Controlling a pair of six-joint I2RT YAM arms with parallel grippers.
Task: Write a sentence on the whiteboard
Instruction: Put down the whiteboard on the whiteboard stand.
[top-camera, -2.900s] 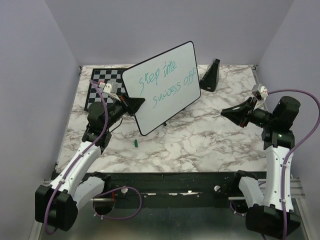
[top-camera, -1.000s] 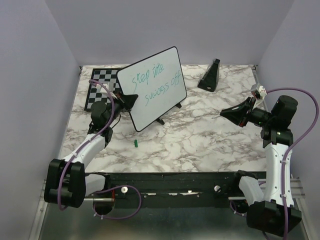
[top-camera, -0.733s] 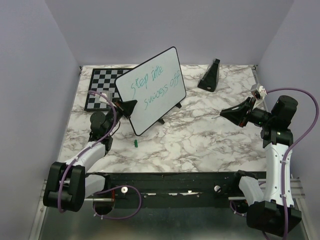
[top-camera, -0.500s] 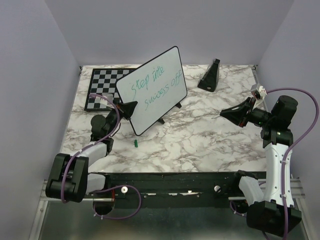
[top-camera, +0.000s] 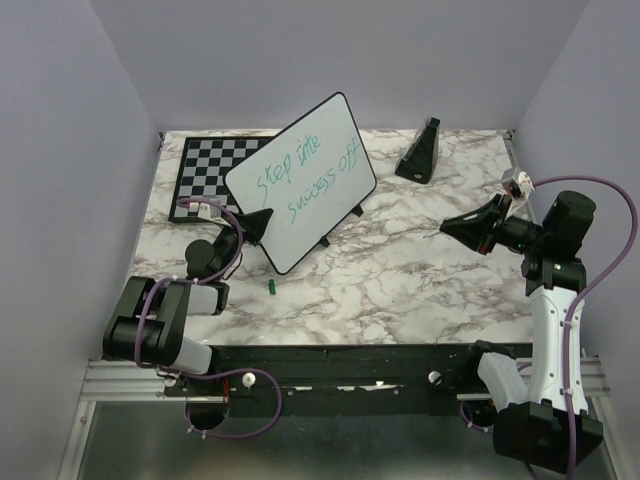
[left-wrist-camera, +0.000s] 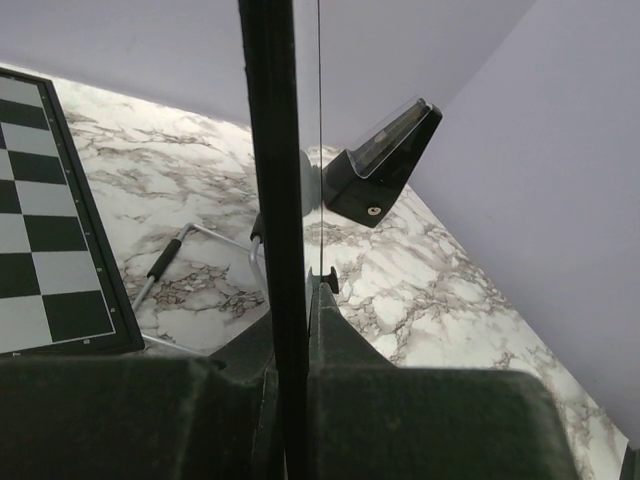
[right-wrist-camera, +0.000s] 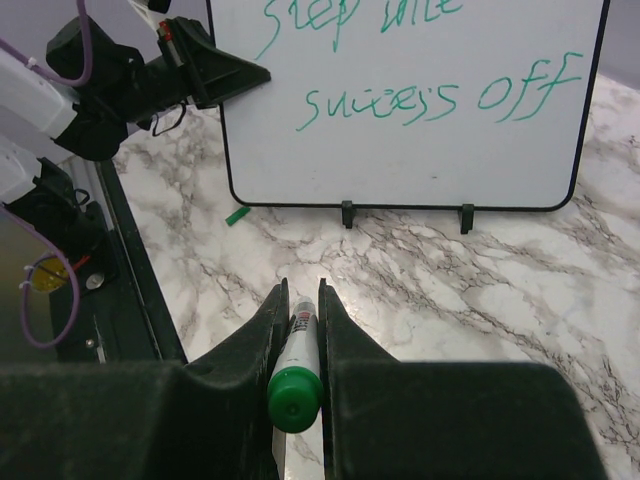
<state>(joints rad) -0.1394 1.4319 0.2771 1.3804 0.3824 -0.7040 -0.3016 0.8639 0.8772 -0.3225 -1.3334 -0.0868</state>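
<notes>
The whiteboard (top-camera: 300, 185) stands tilted at upper centre of the top view, its left edge clamped in the left pincer (top-camera: 262, 220), with the sentence (right-wrist-camera: 440, 95) on it in two lines. At right, the right pincer (right-wrist-camera: 300, 290) grips a green marker (right-wrist-camera: 295, 385), well apart from the whiteboard. No stroke seems underway; to go on, the tip must meet the whiteboard after "off".

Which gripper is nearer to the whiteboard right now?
Left. The left gripper is clamped on the whiteboard at its left edge; the right gripper, holding the green marker, sits well off to its right, apart from it.
</notes>
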